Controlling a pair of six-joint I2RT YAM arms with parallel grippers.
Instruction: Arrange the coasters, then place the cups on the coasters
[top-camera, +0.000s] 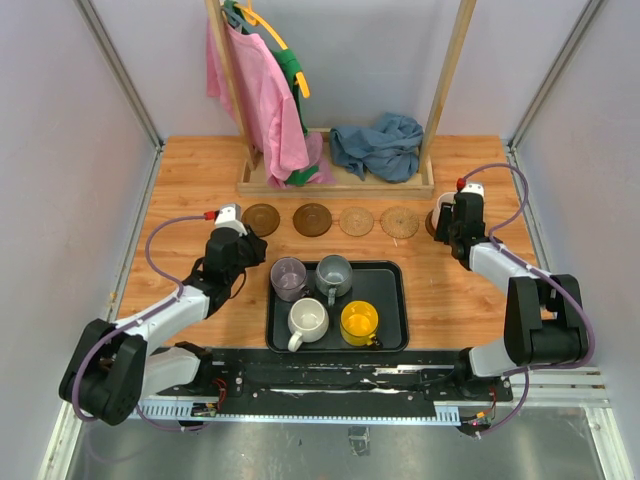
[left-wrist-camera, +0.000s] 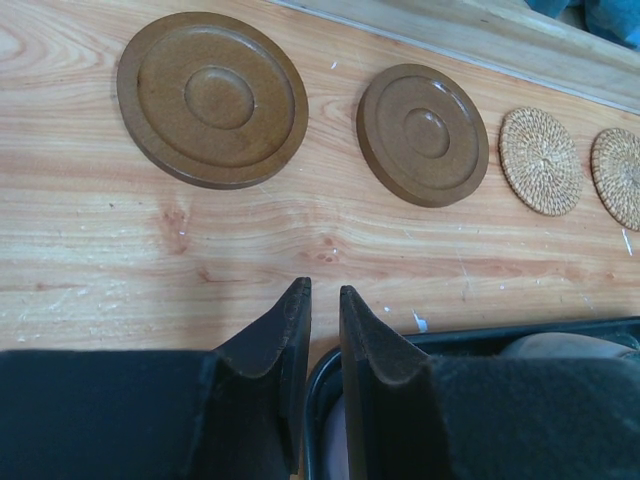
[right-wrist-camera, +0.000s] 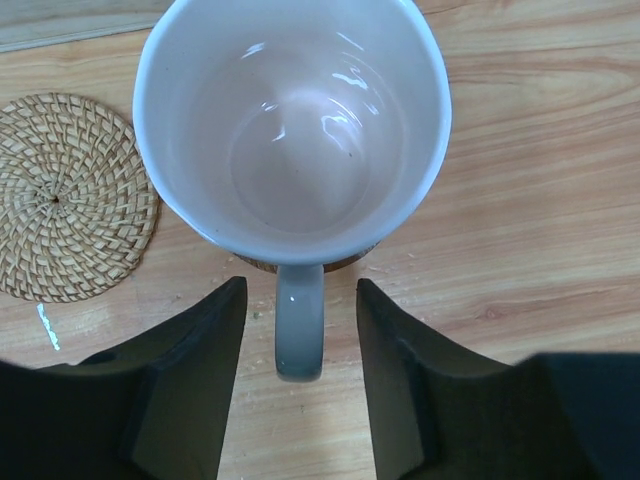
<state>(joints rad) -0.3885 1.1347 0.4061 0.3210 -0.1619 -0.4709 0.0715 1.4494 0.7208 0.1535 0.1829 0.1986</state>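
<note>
Four coasters lie in a row: two dark brown (top-camera: 261, 219) (top-camera: 312, 219) and two tan woven (top-camera: 356, 221) (top-camera: 399, 222). A pale pink cup (right-wrist-camera: 292, 130) stands upright on a further dark brown coaster (right-wrist-camera: 340, 263), which is mostly hidden beneath it. My right gripper (right-wrist-camera: 300, 290) is open, its fingers on either side of the cup's handle (right-wrist-camera: 299, 320) with a gap on both sides. The purple (top-camera: 288, 277), grey-blue (top-camera: 334, 276), cream-white (top-camera: 308, 320) and yellow (top-camera: 359, 322) cups sit in the black tray (top-camera: 385, 300). My left gripper (left-wrist-camera: 323, 290) hovers at the tray's far left corner, open only a narrow slit and empty.
A wooden rack base (top-camera: 335, 185) stands at the back with a pink garment (top-camera: 255, 95) hanging from it and a blue cloth (top-camera: 378, 148) lying on it. Grey walls close in the left and right sides. The tray's rim (left-wrist-camera: 480, 335) lies just under my left fingers.
</note>
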